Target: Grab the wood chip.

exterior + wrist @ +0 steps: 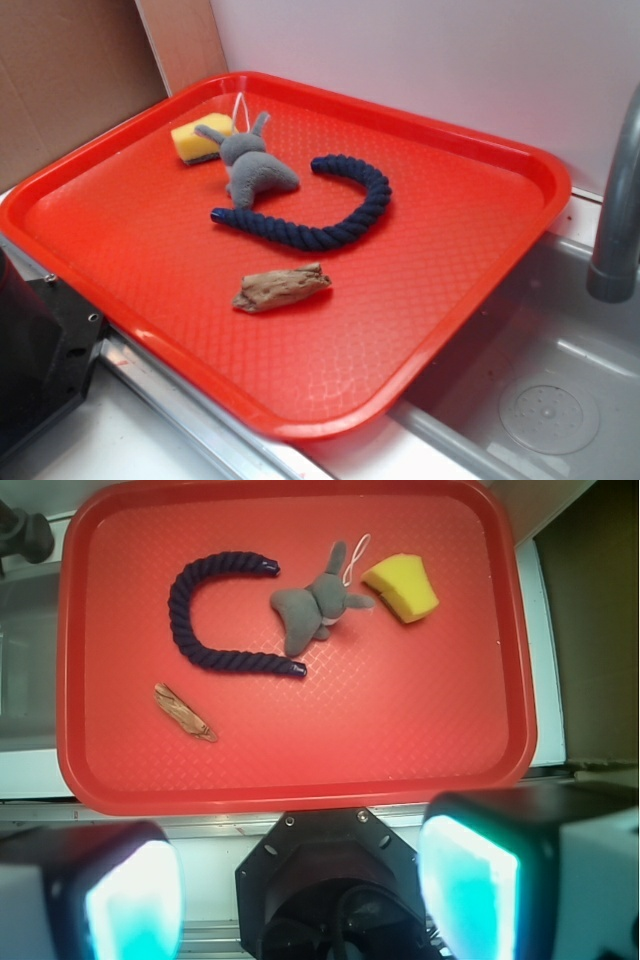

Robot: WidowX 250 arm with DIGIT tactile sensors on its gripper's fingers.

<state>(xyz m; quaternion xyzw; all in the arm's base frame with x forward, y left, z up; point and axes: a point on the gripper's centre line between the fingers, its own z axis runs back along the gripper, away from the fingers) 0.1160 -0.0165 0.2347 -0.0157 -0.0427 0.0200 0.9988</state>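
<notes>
A large red plastic tray with a textured floor and raised rim lies well ahead of the jaws, resting partly on a white tabletop and partly over a grey sink basin, beside which a grey metal faucet pipe rises. On the tray, far from the jaws, a dark navy braided rope bent into a U lies to their left, with a small grey plush toy touching its open end. A yellow wedge-shaped sponge sits just beside the toy, off to the jaws' right.
</notes>
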